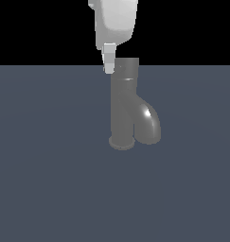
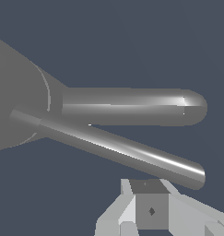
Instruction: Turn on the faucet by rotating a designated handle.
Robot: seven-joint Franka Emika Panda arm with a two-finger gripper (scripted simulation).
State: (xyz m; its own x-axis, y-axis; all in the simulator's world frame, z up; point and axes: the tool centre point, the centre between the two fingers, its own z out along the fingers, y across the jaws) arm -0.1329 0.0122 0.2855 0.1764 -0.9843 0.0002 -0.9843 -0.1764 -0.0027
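Above a bare slate-blue floor, my white gripper (image 1: 109, 66) hangs beside the thin grey metal rod handle (image 2: 118, 150) of the grey upright pipe faucet (image 1: 123, 104), placed to push it; I can't tell the finger spread.

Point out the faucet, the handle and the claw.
faucet (image 1: 122, 108): exterior view, upright pipe.
handle (image 2: 132, 152): wrist view, middle of the thin rod.
claw (image 2: 150, 209): wrist view, finger block beside the rod.

Flat, matte slate-blue floor surface (image 1: 45, 189), plain and uniform; solid black backdrop (image 1: 36, 28) above its far edge.
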